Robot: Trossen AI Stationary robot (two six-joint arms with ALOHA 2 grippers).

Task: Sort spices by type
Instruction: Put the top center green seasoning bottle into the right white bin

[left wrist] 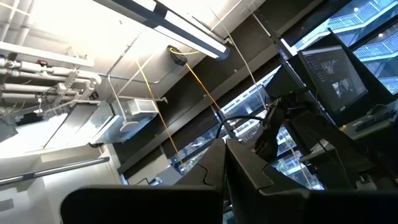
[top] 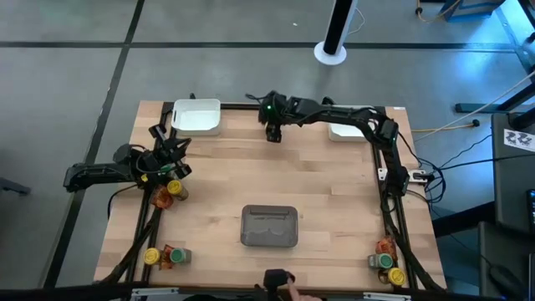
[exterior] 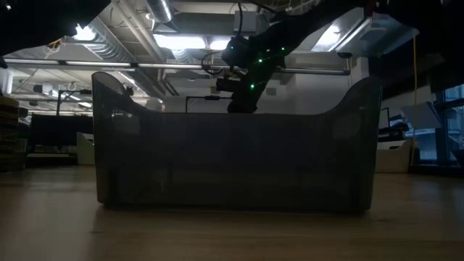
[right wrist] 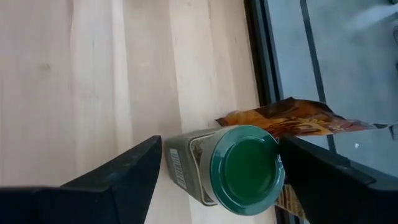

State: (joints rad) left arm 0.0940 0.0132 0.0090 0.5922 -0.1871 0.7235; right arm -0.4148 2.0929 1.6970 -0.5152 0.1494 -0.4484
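Lab: concrete floor (top: pixel 75 84), ceiling pipes (left wrist: pixel 43 74), monitors (left wrist: pixel 333 78).

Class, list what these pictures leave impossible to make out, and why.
Low view: the grey tray fills the picture and hides the table behind it.
Left wrist view: aimed at the ceiling, so no table shows.
High view: the yellow-lidded jar is too small for its label to be read.
Right wrist view: the green-lidded jar covers part of the packet.

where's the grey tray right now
In the high view the grey rectangular plastic tray sits on the wooden table, centred left to right and towards the near edge, apart from the spice clusters at both near corners.
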